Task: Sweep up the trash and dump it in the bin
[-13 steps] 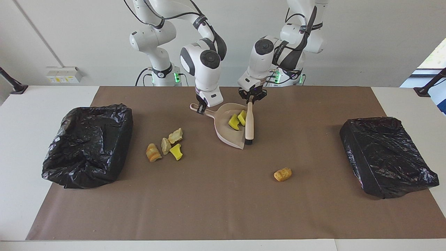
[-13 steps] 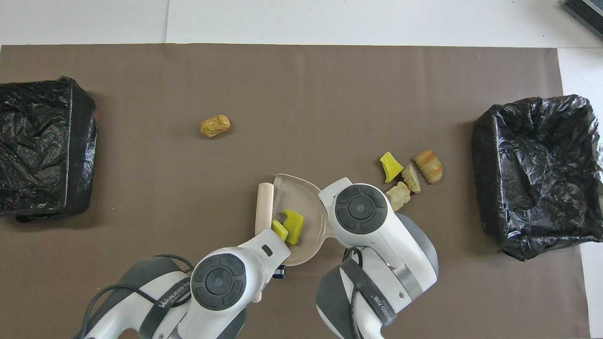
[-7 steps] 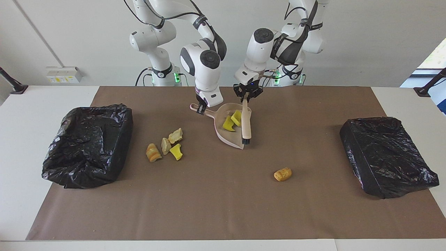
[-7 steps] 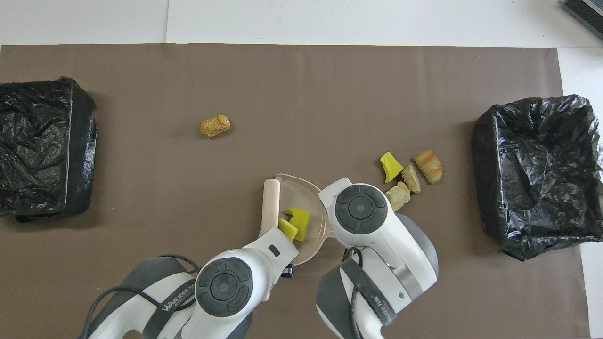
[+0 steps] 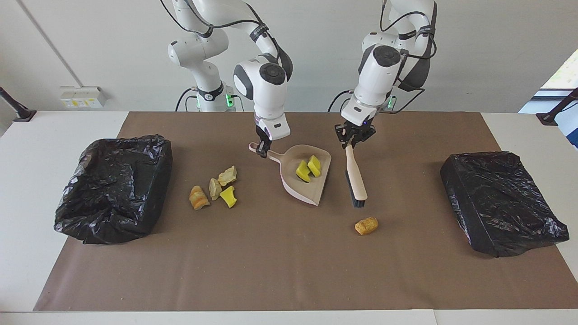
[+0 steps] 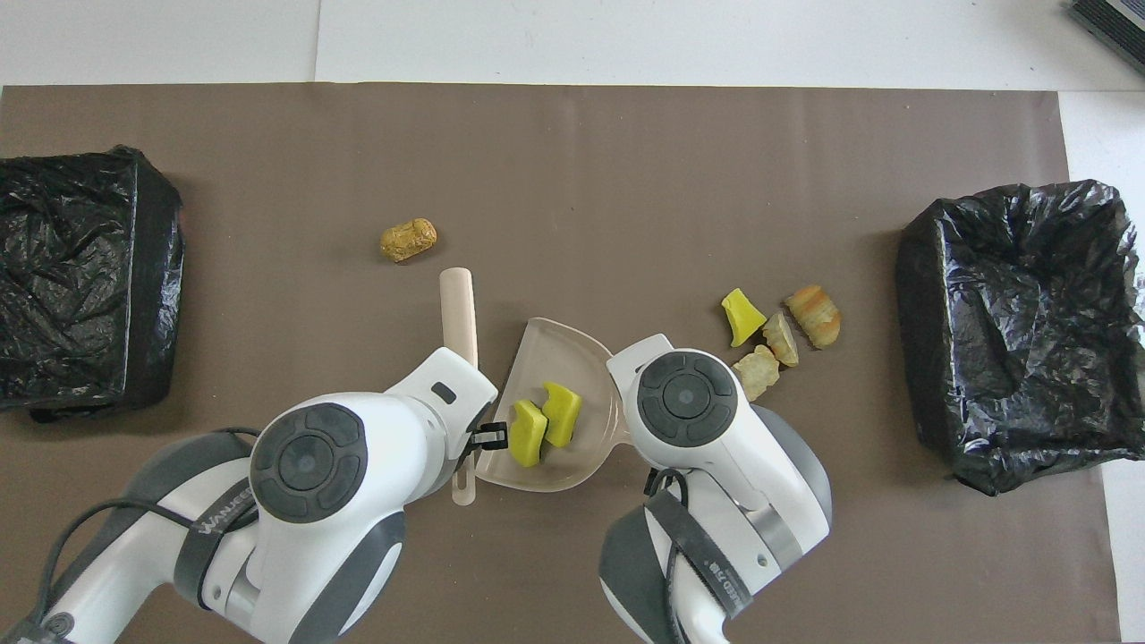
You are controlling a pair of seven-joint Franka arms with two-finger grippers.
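Trash is spread over the brown mat (image 5: 289, 271): two yellow sponge pieces (image 5: 308, 168) lie in the beige dustpan (image 5: 316, 192), four scraps (image 5: 216, 186) sit clustered near the open bin (image 5: 113, 189) at the right arm's end of the table, and one orange-brown lump (image 5: 366, 225) lies alone toward the mat's middle. Right gripper (image 5: 262, 150) pinches the dustpan handle. Left gripper (image 5: 348, 141) is clamped on the brush (image 5: 356, 180), whose bristles point down over the mat just beside the lump. A second black-lined bin (image 5: 501, 203) stands at the left arm's end.
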